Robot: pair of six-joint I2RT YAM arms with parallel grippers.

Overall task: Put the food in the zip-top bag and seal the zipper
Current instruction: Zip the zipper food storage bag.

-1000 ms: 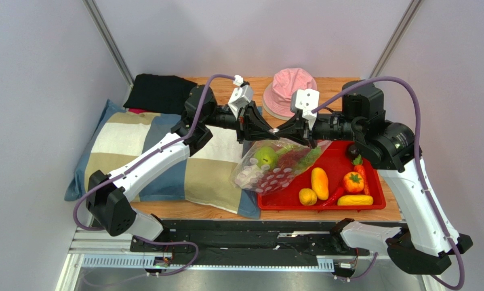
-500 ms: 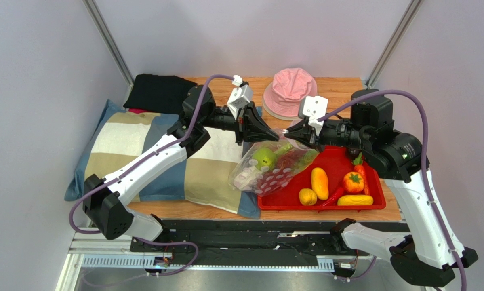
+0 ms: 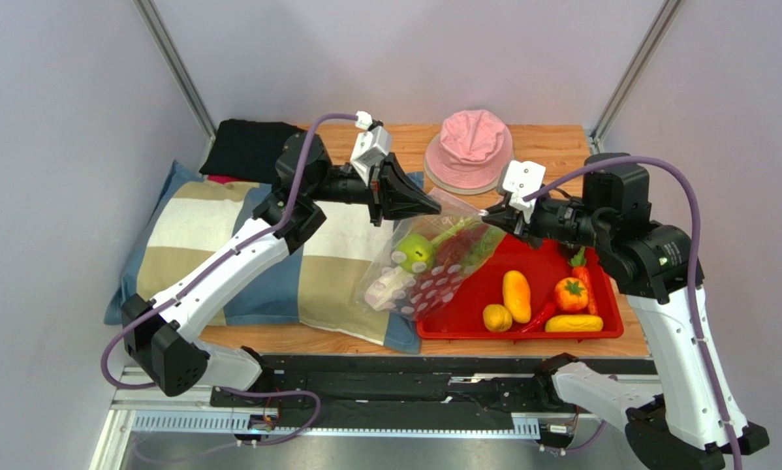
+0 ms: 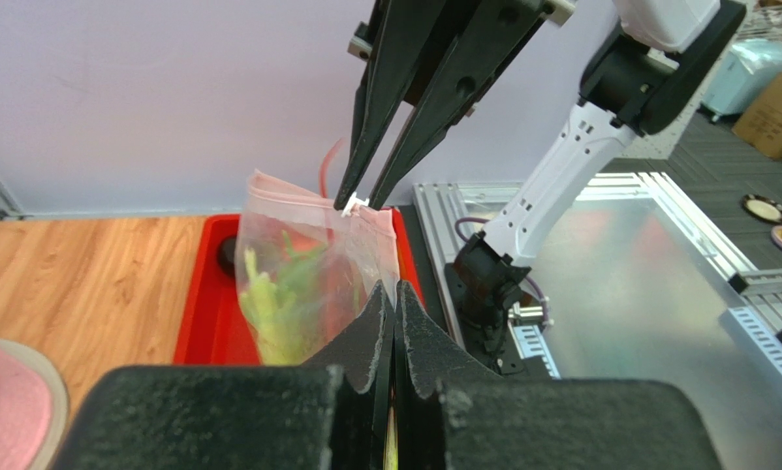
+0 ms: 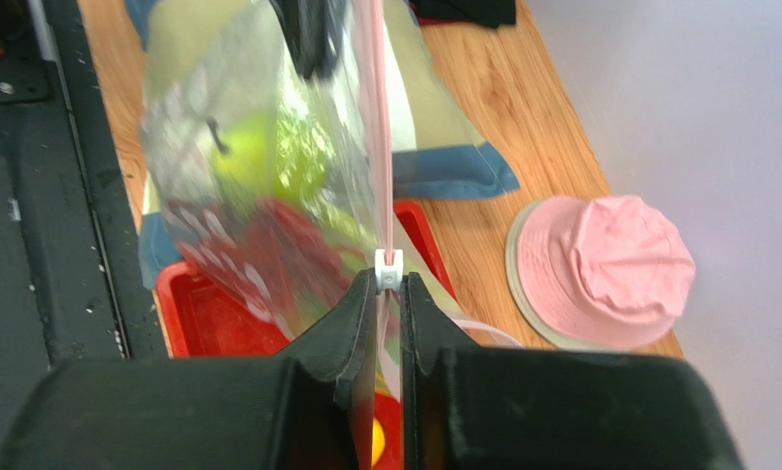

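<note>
The clear dotted zip-top bag (image 3: 426, 269) hangs between my two grippers, its lower end over the pillow edge and the tray. Inside I see the green apple (image 3: 415, 253), the pale celery stalk (image 3: 452, 233) and the red lobster (image 3: 467, 258); the grape bunch is not clear to me. My left gripper (image 3: 436, 209) is shut on the bag's mouth edge (image 4: 385, 257). My right gripper (image 3: 485, 214) is shut on the white slider (image 5: 389, 270) of the zipper (image 5: 373, 127), a pink strip stretched straight between the grippers. The apple (image 5: 243, 157) also shows through the bag in the right wrist view.
A red tray (image 3: 601, 328) at the right front holds yellow, orange and red toy foods. A pink hat (image 3: 468, 147) lies at the back. A checked pillow (image 3: 218, 245) covers the left side, with black cloth (image 3: 253, 147) behind it. The table's front edge and rail run below.
The grippers, tip to tip a second ago, have drawn apart: the right one slid right along the mouth, the left arm shifted left. The bag now hangs stretched and further left.
</note>
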